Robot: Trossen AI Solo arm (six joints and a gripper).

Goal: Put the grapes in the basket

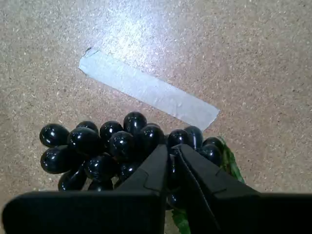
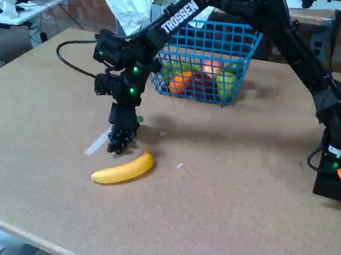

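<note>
You see glossy black round grapes with a green leafy stem end, held by a matte black plastic pincer. Under them lies a speckled tan particleboard counter carrying a pale grey strip of tape. In the fixed view you see a plain yellow curved banana and a blue wire-mesh basket showing orange, red and green fruit. White "TROSSEN" lettering marks the black arm.
</note>
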